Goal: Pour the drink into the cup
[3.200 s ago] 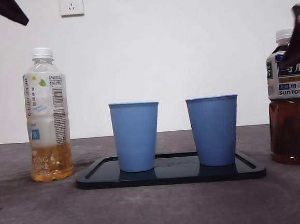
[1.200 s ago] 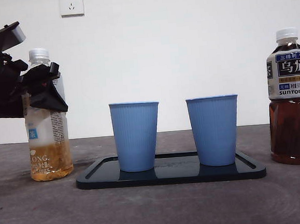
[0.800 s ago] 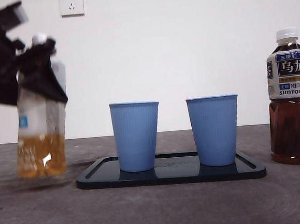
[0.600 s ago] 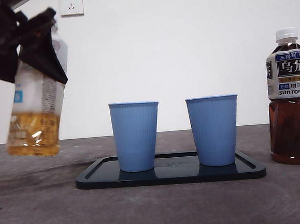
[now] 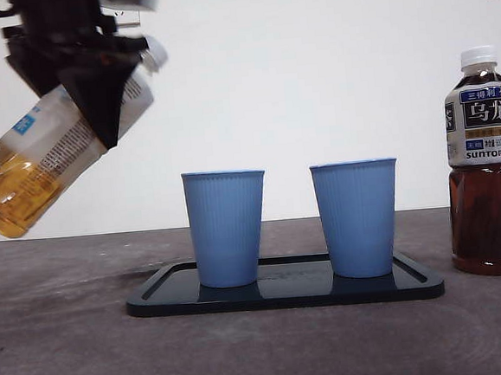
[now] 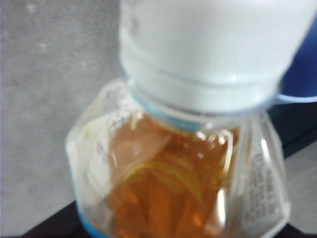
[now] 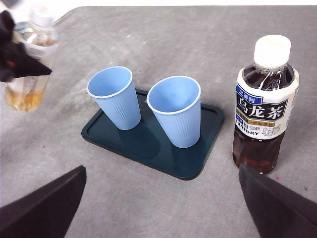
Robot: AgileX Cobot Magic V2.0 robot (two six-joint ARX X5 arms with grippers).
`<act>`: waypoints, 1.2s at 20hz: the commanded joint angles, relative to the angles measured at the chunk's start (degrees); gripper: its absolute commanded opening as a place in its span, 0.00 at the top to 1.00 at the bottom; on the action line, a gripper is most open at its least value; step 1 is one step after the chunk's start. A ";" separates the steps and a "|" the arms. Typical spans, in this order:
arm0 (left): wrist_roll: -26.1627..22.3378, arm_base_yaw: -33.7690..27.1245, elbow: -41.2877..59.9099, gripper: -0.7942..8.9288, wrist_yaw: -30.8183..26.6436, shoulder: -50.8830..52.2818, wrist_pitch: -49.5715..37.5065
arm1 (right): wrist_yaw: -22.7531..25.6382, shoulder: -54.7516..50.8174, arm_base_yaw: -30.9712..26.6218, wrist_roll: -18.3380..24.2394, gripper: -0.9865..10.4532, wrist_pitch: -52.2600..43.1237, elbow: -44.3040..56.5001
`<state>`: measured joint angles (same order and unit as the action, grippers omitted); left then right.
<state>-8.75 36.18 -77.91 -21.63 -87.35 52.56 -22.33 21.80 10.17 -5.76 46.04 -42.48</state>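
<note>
Above the table, at left: the left gripper (image 5: 94, 74) pinches the pale tea bottle (image 5: 44, 160) near its neck.
Pale tea bottle: airborne, tilted, white cap (image 5: 155, 52) still on and pointing toward the cups.
Cups: two blue cups, left cup (image 5: 227, 228) and right cup (image 5: 357, 218), upright on the dark tray (image 5: 285, 296).
Dark tea bottle (image 5: 485, 165): upright, beside the tray.
Right gripper (image 7: 163, 198): jaws spread wide, holding nothing, above the table.
</note>
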 commanded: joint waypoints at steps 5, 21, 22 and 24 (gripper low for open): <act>-4.68 4.68 -6.08 0.74 -13.73 -7.21 2.43 | -0.15 0.13 0.24 0.63 0.48 -0.70 -0.68; -9.57 9.66 -6.08 0.74 -32.37 -14.19 4.79 | -0.17 0.13 0.26 0.66 0.48 -1.09 -0.66; -9.86 9.81 -6.08 0.74 -32.65 -14.38 4.81 | -0.17 0.13 0.26 0.66 0.48 -1.20 -0.68; -9.94 10.32 -6.08 0.74 -32.68 -14.78 4.85 | -0.17 0.13 0.26 0.63 0.48 -1.49 -0.68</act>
<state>-17.50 45.82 -82.04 -52.36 -100.92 57.45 -22.35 21.80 10.17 -5.78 45.23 -42.48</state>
